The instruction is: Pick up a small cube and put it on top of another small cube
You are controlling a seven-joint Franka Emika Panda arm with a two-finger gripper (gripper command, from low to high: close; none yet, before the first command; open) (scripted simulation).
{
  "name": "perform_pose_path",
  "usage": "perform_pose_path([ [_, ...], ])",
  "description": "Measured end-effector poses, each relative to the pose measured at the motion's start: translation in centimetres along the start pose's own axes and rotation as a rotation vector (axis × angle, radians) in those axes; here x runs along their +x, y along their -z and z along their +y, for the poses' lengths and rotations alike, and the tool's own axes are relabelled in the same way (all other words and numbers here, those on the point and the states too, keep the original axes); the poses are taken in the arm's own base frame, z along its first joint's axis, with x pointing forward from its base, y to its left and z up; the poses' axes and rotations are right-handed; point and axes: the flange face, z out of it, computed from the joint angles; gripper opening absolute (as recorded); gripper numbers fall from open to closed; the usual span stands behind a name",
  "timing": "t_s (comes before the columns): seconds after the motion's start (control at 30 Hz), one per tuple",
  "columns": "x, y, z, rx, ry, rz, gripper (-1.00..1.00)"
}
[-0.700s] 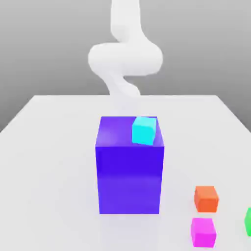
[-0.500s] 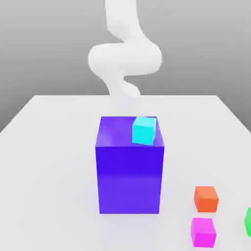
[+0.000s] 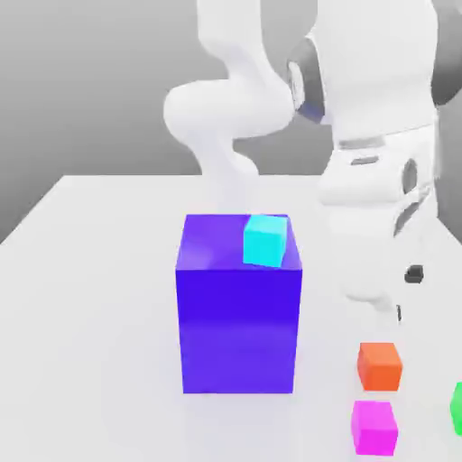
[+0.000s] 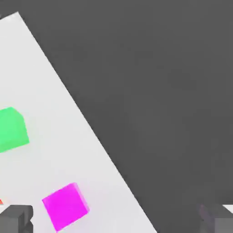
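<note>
The small magenta-pink cube [image 3: 374,427] rests on the white table near the front, at the exterior view's right. Just behind it sits an orange-red cube [image 3: 379,365], and a cyan cube [image 3: 265,240] lies on top of a large blue-violet block [image 3: 239,307]. The white arm's hand [image 3: 388,289] hangs above the orange-red cube, clear of every cube. In the hand view my gripper [image 4: 117,220] is open, its dark fingertips [image 4: 16,218] far apart with nothing between them. The magenta cube [image 4: 65,206] lies on the table below, near one fingertip.
A green cube [image 3: 457,408] sits at the exterior view's right border, also seen in the hand view as the green cube [image 4: 11,129]. The table edge [image 4: 91,132] runs close beside the magenta cube, with dark floor beyond. The tall blue-violet block stands mid-table.
The arm has swung forward and down at the exterior view's right, its hand now hanging over the small cubes. No cube has moved.
</note>
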Motion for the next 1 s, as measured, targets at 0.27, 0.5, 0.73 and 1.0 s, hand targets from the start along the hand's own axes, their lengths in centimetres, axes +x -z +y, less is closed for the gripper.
perform_pose_path([
  [0.27, -3.9, -12.4, -1.5, -0.075, 0.336, -0.183, 0.0],
  [0.5, -5.3, -18.6, -1.0, -0.08, 0.359, -0.196, -1.0],
  [0.73, -4.8, -16.3, -1.3, -0.081, 0.362, -0.196, -1.0],
  [1.0, -1.1, -10.9, -14.9, -0.056, 0.57, -0.207, -1.0],
])
